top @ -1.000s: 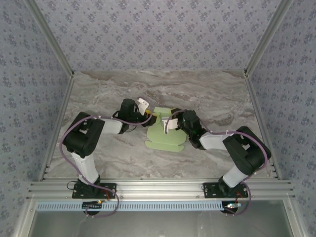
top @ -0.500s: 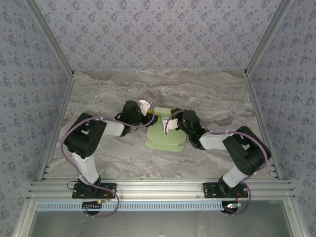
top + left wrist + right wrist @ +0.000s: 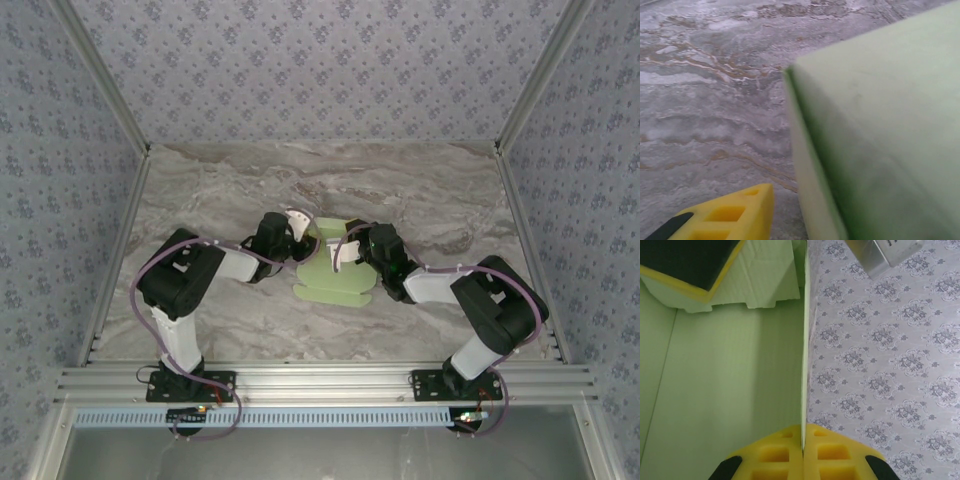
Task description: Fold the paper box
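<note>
- paper box (image 3: 335, 278) lies on the marble table (image 3: 200, 190).
- right gripper (image 3: 803, 442) pinches the box's upright wall.
- left gripper (image 3: 297, 238) at the box's left edge, opening unclear.

Pale green paper box (image 3: 335, 283), part-folded, one flap raised.

We are looking at a robot test booth in a lab: aluminium rail framing (image 3: 320, 380), flat panels of floral wallpaper (image 3: 320, 70), a marble-patterned tabletop (image 3: 200, 190), and two arms (image 3: 175, 290) bolted at its edge.
</note>
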You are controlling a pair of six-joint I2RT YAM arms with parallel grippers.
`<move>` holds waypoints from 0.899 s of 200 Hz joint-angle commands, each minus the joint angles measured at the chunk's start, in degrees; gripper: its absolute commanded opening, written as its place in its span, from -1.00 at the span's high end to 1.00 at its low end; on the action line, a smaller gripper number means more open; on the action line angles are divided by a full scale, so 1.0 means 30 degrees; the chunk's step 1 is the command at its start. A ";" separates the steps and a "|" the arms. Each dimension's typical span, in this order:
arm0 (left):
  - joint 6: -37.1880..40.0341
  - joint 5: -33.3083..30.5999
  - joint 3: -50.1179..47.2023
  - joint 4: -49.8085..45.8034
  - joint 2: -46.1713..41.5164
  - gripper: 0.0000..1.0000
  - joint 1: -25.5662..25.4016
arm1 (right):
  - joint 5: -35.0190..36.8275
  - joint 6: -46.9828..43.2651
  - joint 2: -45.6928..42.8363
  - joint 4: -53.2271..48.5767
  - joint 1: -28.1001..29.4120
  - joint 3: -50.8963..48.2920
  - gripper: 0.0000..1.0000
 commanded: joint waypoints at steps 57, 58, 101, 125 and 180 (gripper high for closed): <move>-0.1824 -0.2625 0.0689 0.0400 0.0392 0.35 -0.0037 | 0.0142 0.0112 -0.0024 -0.0988 0.0217 0.0093 1.00; -0.1862 -0.2656 0.0709 0.0392 0.0392 0.35 -0.0046 | 0.0141 0.0120 -0.0025 -0.0997 0.0230 0.0104 1.00; -0.2418 -0.2990 0.0785 0.0415 0.0391 0.30 -0.0105 | 0.0127 0.0288 0.0010 -0.1124 0.0224 0.0166 1.00; -0.2868 -0.3689 0.1165 -0.0123 0.0554 0.33 -0.0090 | 0.0112 0.0382 -0.0003 -0.1153 0.0239 0.0144 1.00; -0.4980 -0.6990 0.1874 -0.1868 0.0801 0.41 -0.0486 | 0.0074 0.0675 -0.0084 -0.1468 0.0347 0.0231 1.00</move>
